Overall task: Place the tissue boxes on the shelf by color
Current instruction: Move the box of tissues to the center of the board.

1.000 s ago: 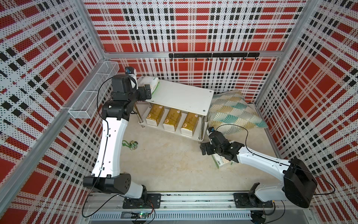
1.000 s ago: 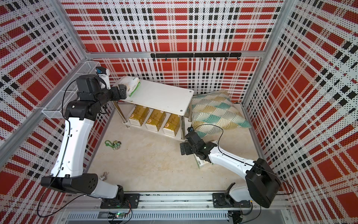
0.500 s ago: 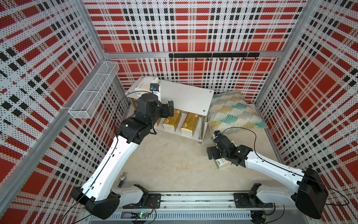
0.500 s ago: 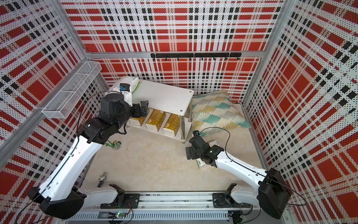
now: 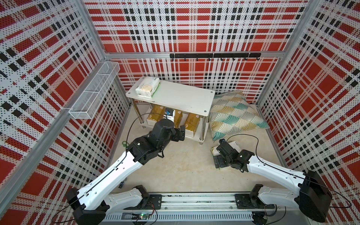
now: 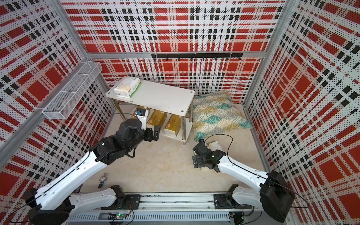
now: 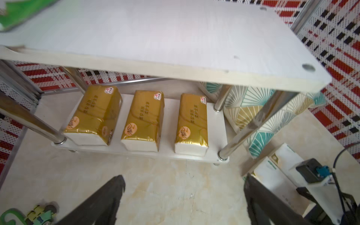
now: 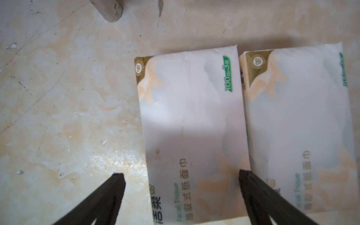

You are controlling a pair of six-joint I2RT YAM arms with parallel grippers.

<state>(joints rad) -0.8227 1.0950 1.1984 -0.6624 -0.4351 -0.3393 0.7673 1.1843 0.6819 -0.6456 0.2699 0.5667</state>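
Gold packs shelved below. Right gripper jaws spread above white pack on floor; next: drop, close, lift to shelf top. Left gripper jaws wide, empty.

A robot lab's staged test cell: plaid-printed perforated wall panels on aluminium framing, left arm and right arm mounted on a floor rail, a household pillow as prop.

White-shelled arms with black joints, thin black cables (perhaps a blue connector), dark tapered fingers.
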